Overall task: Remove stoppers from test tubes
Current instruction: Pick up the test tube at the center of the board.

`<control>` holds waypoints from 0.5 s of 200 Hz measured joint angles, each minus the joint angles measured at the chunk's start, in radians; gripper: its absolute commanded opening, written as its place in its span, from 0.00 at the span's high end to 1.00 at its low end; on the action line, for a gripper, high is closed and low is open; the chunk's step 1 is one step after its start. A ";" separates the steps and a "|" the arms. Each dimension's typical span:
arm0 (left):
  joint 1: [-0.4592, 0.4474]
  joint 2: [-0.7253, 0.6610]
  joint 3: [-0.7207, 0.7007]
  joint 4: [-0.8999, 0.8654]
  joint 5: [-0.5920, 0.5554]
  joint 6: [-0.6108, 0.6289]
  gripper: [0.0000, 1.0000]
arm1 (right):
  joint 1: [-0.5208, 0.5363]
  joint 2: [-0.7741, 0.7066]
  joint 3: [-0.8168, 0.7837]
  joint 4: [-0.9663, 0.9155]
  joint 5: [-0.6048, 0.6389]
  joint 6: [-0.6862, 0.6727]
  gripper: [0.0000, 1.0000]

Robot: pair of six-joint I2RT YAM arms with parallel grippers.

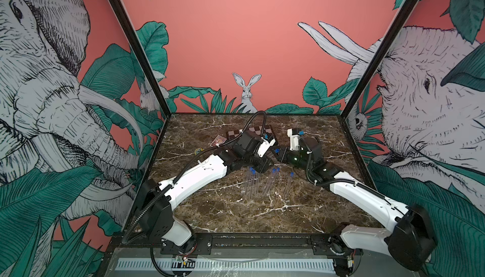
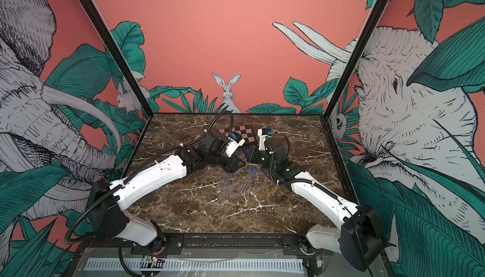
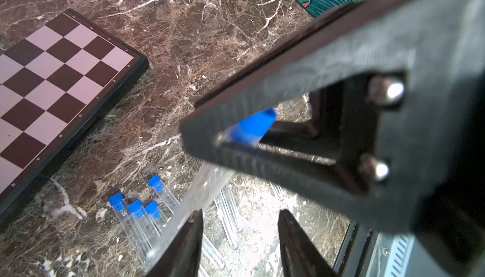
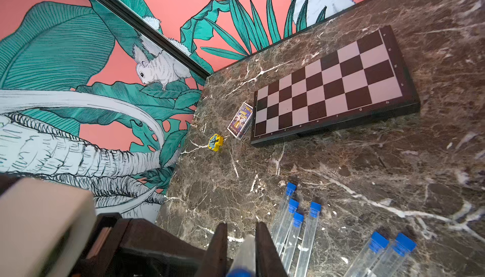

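My right gripper is shut on a clear test tube just below its blue stopper. In the left wrist view that same stopper shows through the right gripper's frame, and the tube slants down past the outside of one left finger. My left gripper is open with nothing between its jaws. Both grippers meet above the table's middle in both top views. Several capped test tubes lie on the marble, blue stoppers pointing to the back.
A chessboard lies at the back of the marble table. A small card box and a yellow-and-blue toy sit to its left. Black frame posts and patterned walls close the table in on three sides.
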 measured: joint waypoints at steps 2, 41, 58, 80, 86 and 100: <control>0.000 -0.003 -0.004 0.003 -0.001 0.001 0.47 | 0.000 -0.002 -0.002 0.000 0.002 0.000 0.86; 0.000 -0.021 -0.057 0.066 -0.011 0.013 0.43 | 0.000 -0.057 -0.037 -0.002 0.024 0.002 0.87; 0.000 -0.027 -0.087 0.093 -0.030 0.028 0.38 | 0.000 -0.075 -0.038 -0.013 0.032 0.002 0.87; 0.000 -0.058 -0.137 0.119 -0.047 0.064 0.36 | 0.000 -0.114 -0.037 -0.035 0.036 0.000 0.87; 0.000 -0.066 -0.148 0.126 -0.048 0.077 0.35 | 0.000 -0.125 -0.035 -0.046 0.036 -0.002 0.87; -0.001 -0.083 -0.162 0.141 -0.049 0.103 0.35 | 0.000 -0.140 -0.024 -0.071 0.035 -0.004 0.87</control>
